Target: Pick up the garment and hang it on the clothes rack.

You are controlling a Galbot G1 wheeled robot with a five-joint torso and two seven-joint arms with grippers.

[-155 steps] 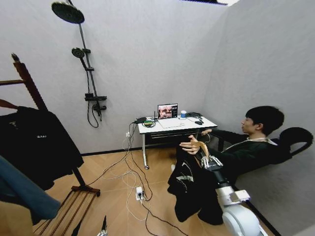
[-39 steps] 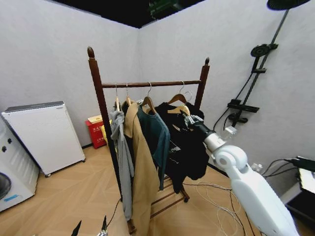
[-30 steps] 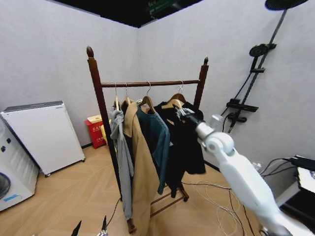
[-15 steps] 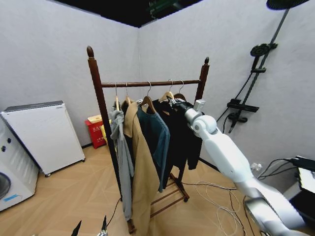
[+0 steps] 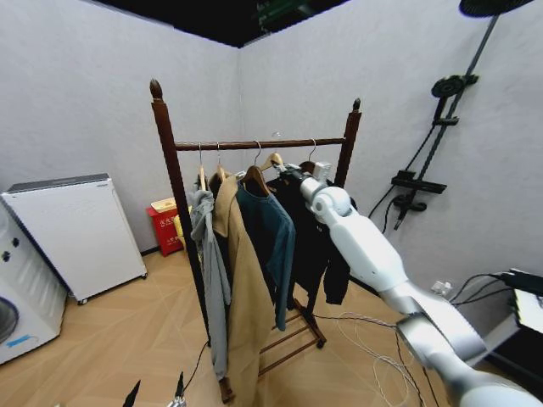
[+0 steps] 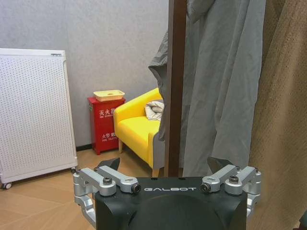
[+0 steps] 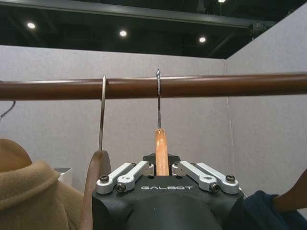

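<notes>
R gripper (image 5: 287, 172) is up at the rod of the tall dark red-brown wooden clothes rack (image 5: 170, 170), arm stretched out from lower right in head view. Fingers (image 7: 139, 171) narrow, clamped on the neck of the light wooden hanger (image 7: 161, 151) carrying the black long-sleeved limp garment (image 5: 314, 233). In R wrist view the hanger's wire hook (image 7: 158, 98) rises straight to the horizontal rod (image 7: 192, 86) and crosses it; can't tell if it's seated on the rod. Second hook sits just beside it, belonging to a darker wooden hanger w/ the blue jacket on it.

Garment hangs at the rack's far end near the rear post, sleeve drooping, just beside the blue jacket (image 5: 270, 233). Then long tan coat (image 5: 242, 288) and grey garment (image 5: 208, 263) toward the front post. Slatted bottom shelf (image 5: 288, 335) visible under the clothes.

L gripper (image 6: 168, 184) low, near the rack's front post, fingers wide, holding nothing. L wrist view: grey cloth, tan cloth, yellow armchair (image 6: 139, 129), red box (image 6: 106, 124), white perforated unit (image 6: 33, 110).

Black shower pole (image 5: 441, 110) on the R wall.
</notes>
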